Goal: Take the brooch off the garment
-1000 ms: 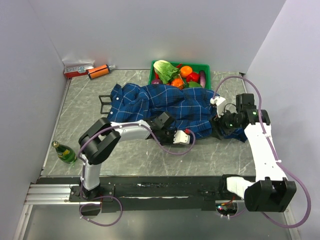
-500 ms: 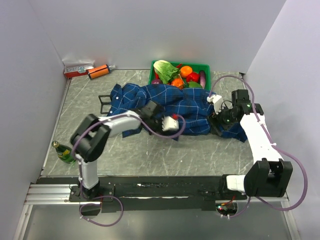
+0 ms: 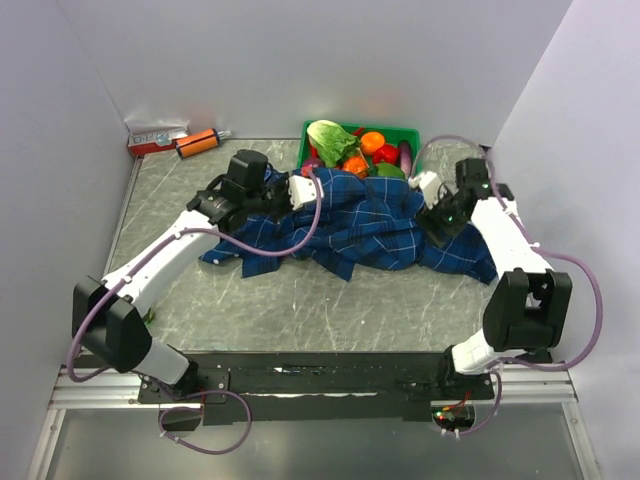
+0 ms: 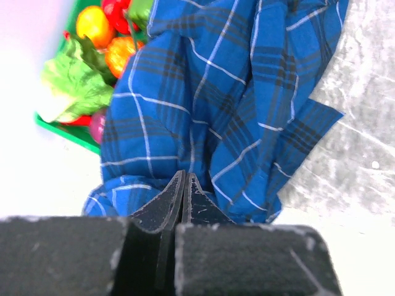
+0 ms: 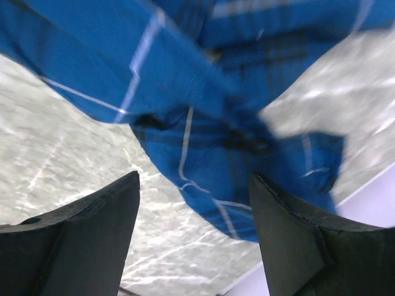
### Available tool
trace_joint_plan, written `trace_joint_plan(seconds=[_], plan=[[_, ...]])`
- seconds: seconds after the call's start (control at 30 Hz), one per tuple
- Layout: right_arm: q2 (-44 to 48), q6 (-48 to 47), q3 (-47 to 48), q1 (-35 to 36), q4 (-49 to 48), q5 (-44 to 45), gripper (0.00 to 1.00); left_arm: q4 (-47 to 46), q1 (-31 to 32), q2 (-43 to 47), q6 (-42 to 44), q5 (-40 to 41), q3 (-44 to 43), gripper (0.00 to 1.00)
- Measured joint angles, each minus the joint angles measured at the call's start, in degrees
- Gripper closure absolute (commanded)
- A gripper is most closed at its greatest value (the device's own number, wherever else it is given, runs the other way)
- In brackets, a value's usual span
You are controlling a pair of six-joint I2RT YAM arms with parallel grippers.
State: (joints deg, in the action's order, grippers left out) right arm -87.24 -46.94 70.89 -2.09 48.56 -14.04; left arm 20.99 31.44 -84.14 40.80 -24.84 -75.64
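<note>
Two end effectors sit at opposite ends of the garment (image 3: 365, 225) and neither has the brooch, so I judge you are at the searching step. The shirt lies bunched on the bench (image 3: 300, 300), its far edge lapping the front of the green crate (image 3: 410, 133). The brooch shows in no view; it may be buried in a fold or too small to make out.

The left end effector (image 4: 183, 179) has its fingers pressed together, tips well above the bench just in front of the crate's left corner. You cannot tell whether a fold is nipped between them. The right end effector (image 5: 192, 179) stands wide apart with nothing in it, over the shirt's hem in front and to the right of the crate. Where the brooch lies relative to either cannot be told.

Your next move likely calls for spreading or turning the fabric until the ornament faces up. After that, hold the cloth down with one side while the other closes finely on a very small target.
</note>
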Motion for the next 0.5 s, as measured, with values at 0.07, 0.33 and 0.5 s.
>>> trace_joint_plan(seconds=[0.07, 0.33, 0.5], plan=[[0.8, -1.1, 3.3, -0.7, 0.9, -3.0, 0.19, 1.3, 0.0, -0.8, -1.0, 0.1, -1.2, 0.90], [13.1, -7.8, -0.4, -5.7, -0.2, -9.6, 0.15, 6.6, 0.8, -4.6, -2.0, 0.8, -4.3, 0.30], [11.1, -8.4, -4.1, -7.3, -1.7, -9.3, 0.13, 6.2, 5.8, -6.4, 1.7, 5.3, 4.9, 0.29]])
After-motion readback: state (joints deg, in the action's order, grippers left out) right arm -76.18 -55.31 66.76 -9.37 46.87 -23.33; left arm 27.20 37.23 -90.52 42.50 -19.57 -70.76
